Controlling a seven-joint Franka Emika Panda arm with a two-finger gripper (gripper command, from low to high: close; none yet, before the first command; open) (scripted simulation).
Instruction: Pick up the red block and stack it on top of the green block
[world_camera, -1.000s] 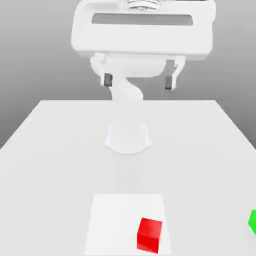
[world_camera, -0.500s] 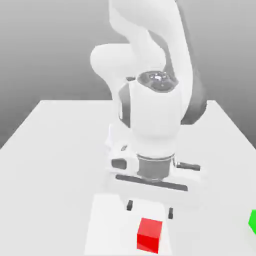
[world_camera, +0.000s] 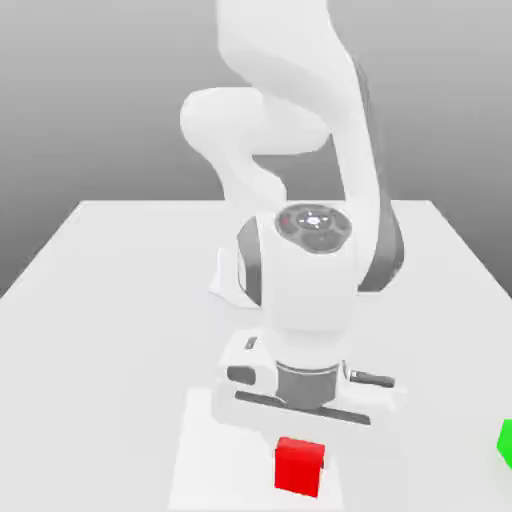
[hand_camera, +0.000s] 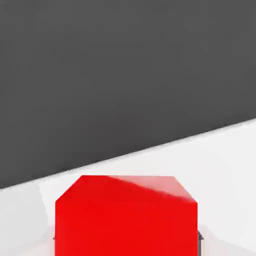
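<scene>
So here's what you've got: your white glossy robot arm (world_camera: 300, 190) is folded right down over the near part of the flat white table (world_camera: 100, 300), with the wrist pointing straight at the surface and the broad white hand body sitting low just behind the small red cube-shaped block (world_camera: 299, 466). The two-finger gripper (world_camera: 299, 448) is down at the block, and its jaws are clenched on the red block. In the exterior view the hand's lower edge comes right to the top of the block, so the fingers themselves are mostly tucked behind the hand and the cube. From the hand view the red block (hand_camera: 126, 216) sits at the bottom middle and very close, with a bit of dark finger pad (hand_camera: 200, 237) peeking out at its side, pressed up against the face. The block itself looks to be sitting on a slightly brighter white square patch (world_camera: 200, 450) marked on the table, toward the side of that patch on the exterior view's right; whether it has left the surface at all you can't tell. Your other target, the small green block (world_camera: 505, 442), is way off at the exterior view's right edge, partly cut off by the frame, well apart from the red one and from the hand. The arm's round white base (world_camera: 225, 280) sits further back on the table, mostly hidden behind the forearm.
</scene>
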